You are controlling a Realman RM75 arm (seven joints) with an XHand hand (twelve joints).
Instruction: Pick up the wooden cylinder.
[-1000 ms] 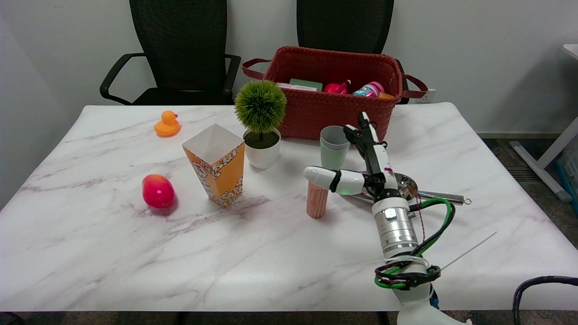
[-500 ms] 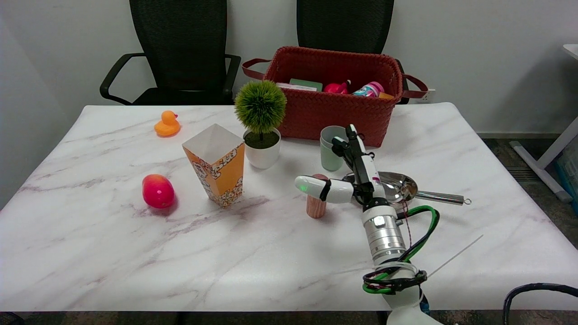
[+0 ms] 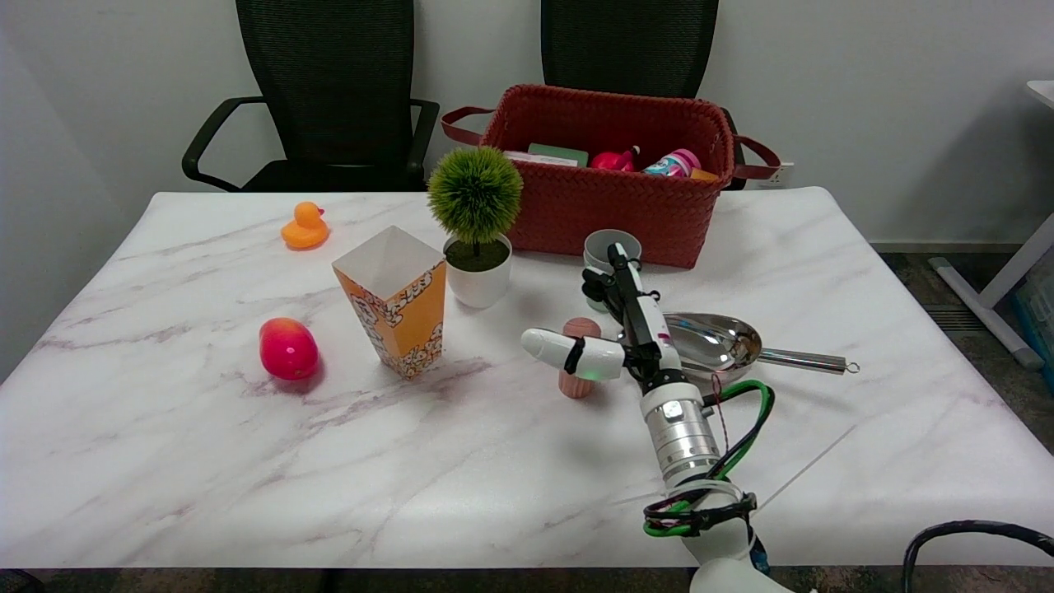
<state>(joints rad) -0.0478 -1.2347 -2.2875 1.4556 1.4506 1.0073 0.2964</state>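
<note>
The wooden cylinder stands upright near the middle of the marble table, pinkish-tan with a rounded top. My right hand hovers over it, reaching in from the lower right. The thumb crosses in front of the cylinder's middle and hides part of it. The other fingers point up and away behind it, close together. The hand does not grip the cylinder; whether the thumb touches it I cannot tell.
A pale green cup stands just behind the hand, and a metal scoop lies to its right. A red woven basket sits at the back. To the left are a potted plant, popcorn box, red fruit and orange duck.
My right hand has moved left and slightly toward the near edge, from beside the cup to over the cylinder, with the thumb now crossing the cylinder's front. The cylinder has stayed in place.
</note>
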